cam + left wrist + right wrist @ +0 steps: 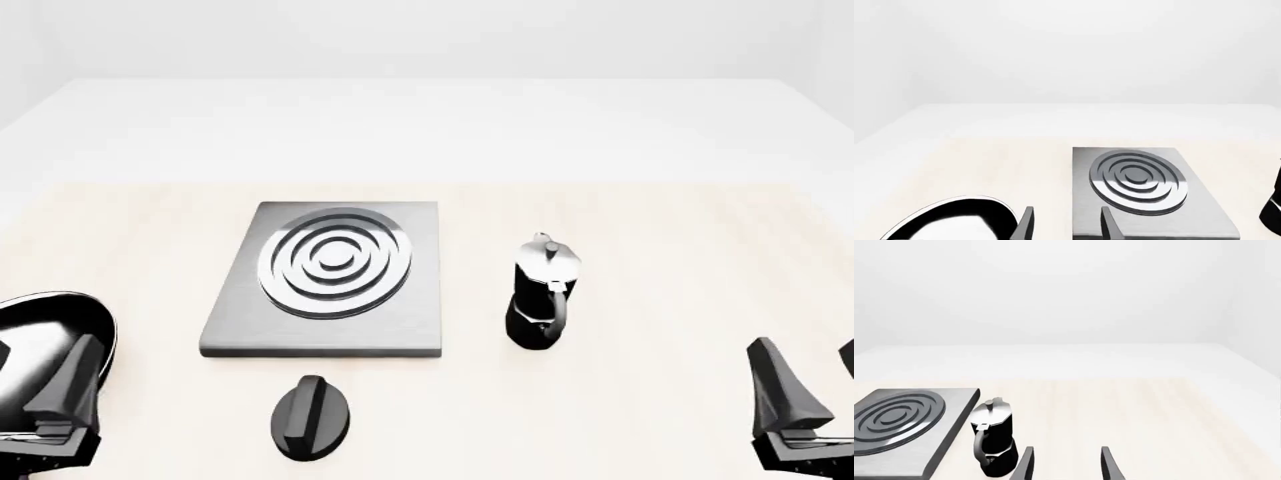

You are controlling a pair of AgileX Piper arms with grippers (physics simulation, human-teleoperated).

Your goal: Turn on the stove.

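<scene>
here's the bench, pale wood, and the stove sits flat on it a little left of centre in the front view, a grey square slab with shiny silver burner rings set toward its far half. just in front of the slab's near edge, apart from it, there's the knob, black and round with a raised ridge running roughly front to back. nothing is touching it.

to the right of the stove, near but clear of its right edge, the moka pot stands upright, black body, silver lid, handle turned toward the camera. over on the far left edge the frying pan shows as a black curve with a bright rim, partly behind the left arm.

the left gripper hangs low at the bottom left corner, well away from the knob. in its wrist view the two fingers stand spread with bare space between them, one over the pan side, one over the stove's near edge.

the right gripper sits at the bottom right corner, well clear of everything. its wrist view shows the fingers parted too, nothing between them, with the moka pot just beside one finger and the stove slab beyond it.
</scene>
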